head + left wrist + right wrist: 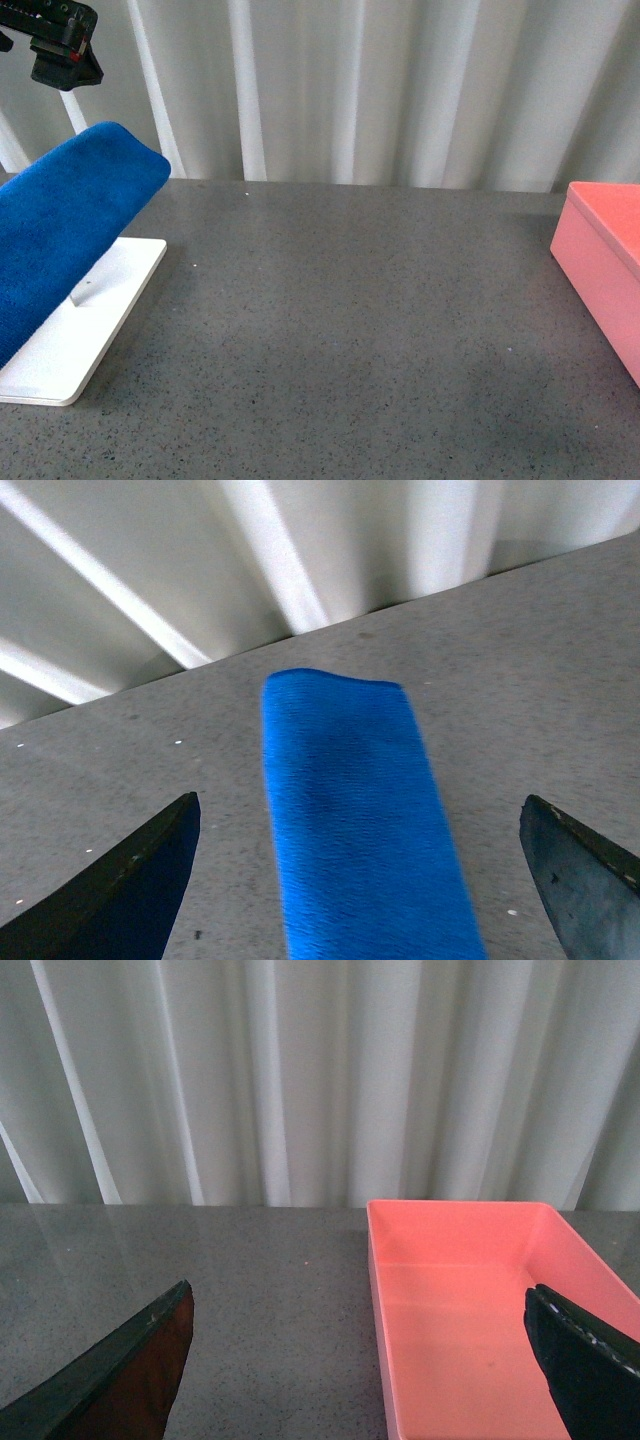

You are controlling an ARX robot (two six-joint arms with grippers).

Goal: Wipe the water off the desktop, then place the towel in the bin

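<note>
Plainly nothing is gripped yet. The left gripper stands wide open with nothing in it, its dark fingers well apart on either side of the towel. The right gripper is just as wide open and holds nothing; it hangs over the desktop facing the bin.

The towel sits at the far left, draped high and sloping above a white tray. What holds it up is hidden under the cloth. The bin sits at the far right edge, well apart from it.

Risks, as I judge them:
- The towel hangs as a long soft strip. A pinch on one edge alone could let it slide off and drop in a heap.
- Pulling it sideways might drag or tip the tray, since the cloth lies over whatever stands on it.
- I see no water on the speckled surface, so the wipe could miss the wet patch.
- A trailing end could catch the bin's wall and hang outside.

The front view alone shows the tray, and towel and bin together with the bare stretch between them. Only the left wrist view shows the jaws straddling the cloth. Only the right wrist view looks into the bin, which is empty.
</note>
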